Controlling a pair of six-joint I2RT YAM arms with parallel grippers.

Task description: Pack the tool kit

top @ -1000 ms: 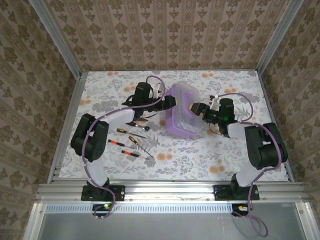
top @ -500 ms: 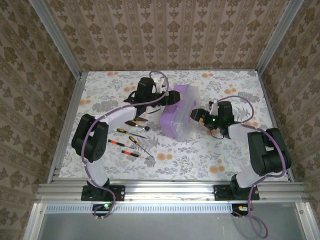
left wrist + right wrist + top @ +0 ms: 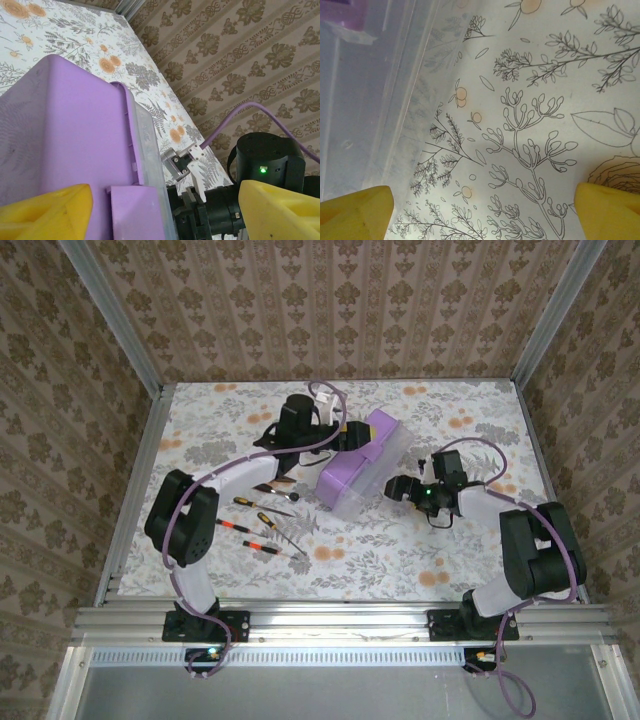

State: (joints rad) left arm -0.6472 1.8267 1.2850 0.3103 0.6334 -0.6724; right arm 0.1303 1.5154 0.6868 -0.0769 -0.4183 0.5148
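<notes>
While the floral table (image 3: 400, 570) carries everything, the purple box (image 3: 352, 472) stands about mid-table, tipped up on one long edge, its purple base turned far and left and its clear lid (image 3: 365, 90) facing right and near. At its far-left side the left gripper (image 3: 345, 437) is spread, one finger on the base and the other apart from it, so it props rather than pinches. The right gripper (image 3: 395, 487), just right of the lid, is spread wide over bare table, holding nothing. Screwdrivers (image 3: 258, 525) lie loose near-left of the box. The step looks like positioning the box for opening. Next it needs laying flat, lid up, and unlatching before any tool goes in.
</notes>
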